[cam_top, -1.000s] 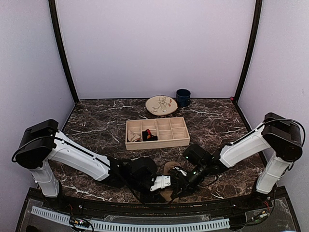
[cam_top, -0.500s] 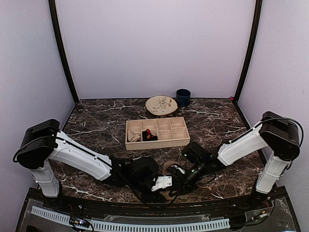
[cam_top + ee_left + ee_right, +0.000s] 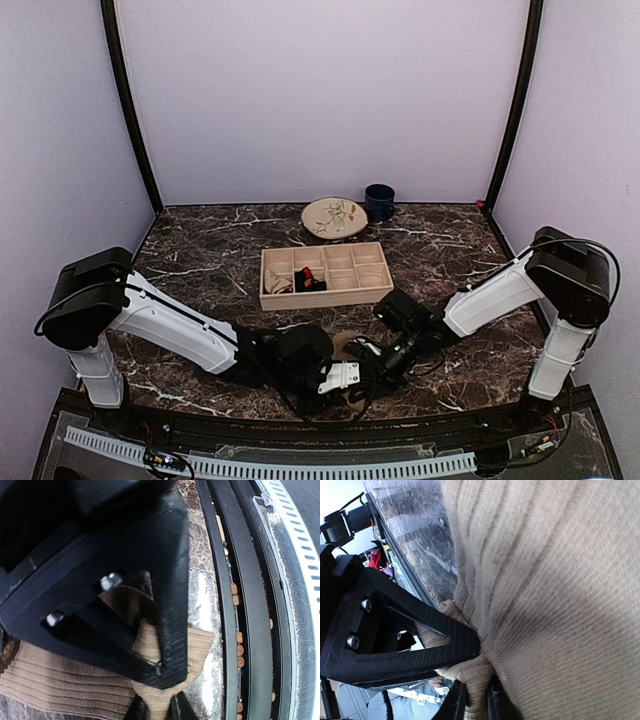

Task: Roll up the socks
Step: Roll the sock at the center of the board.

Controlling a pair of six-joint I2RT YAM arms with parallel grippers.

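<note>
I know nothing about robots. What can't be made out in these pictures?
Tan sock, top view: nearly all hidden under the left gripper and right gripper; how far it's rolled is unclear.
Left wrist view: the right gripper's finger blocks most of the sock.
Right wrist view: the sock overfills the frame, cut off by its edges.
Tray, top view: beige sock and dark sock too small for detail.
</note>
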